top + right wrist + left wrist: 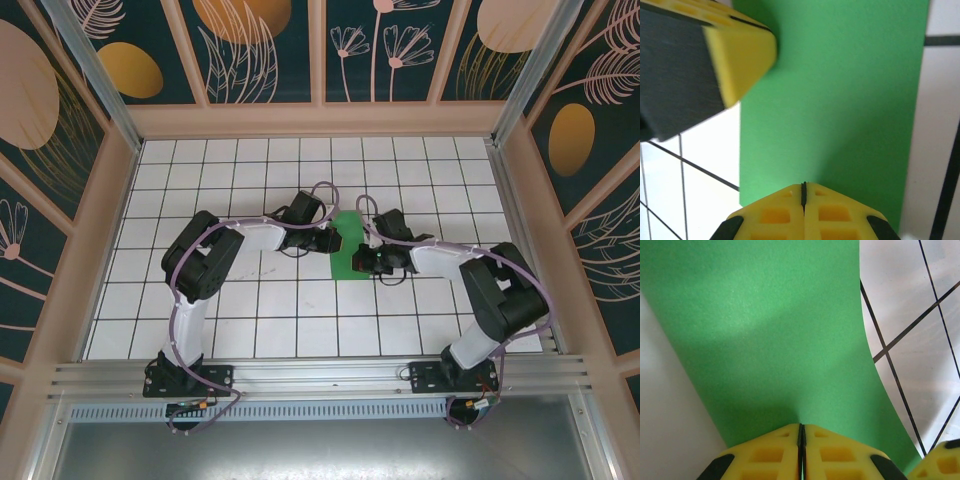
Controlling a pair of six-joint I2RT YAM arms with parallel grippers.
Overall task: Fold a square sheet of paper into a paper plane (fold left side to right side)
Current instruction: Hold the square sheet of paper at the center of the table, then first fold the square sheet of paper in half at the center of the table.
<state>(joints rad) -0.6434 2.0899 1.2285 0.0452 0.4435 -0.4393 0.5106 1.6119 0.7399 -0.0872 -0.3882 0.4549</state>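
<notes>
Green paper [343, 264] folded narrow, long axis near-to-far on tabletop [250, 322]; left pincer [801, 427], right pincer [803, 185] both closed at it.

The square sheet of paper [346, 255] is plain bright green, matte and unmarked, shading darker towards 6 o'clock in both wrist views. My left gripper [801, 429] and my right gripper [803, 186] have yellow pads edged in black. The table [260, 310] is white tile ruled with a thin dark grid. My arms [205, 262] are black with white links and lilac cables. The walls [280, 50] are dark teal with gold ovals and pale pink line-drawn leaves. The rail [320, 375] at 6 o'clock is silver.
</notes>
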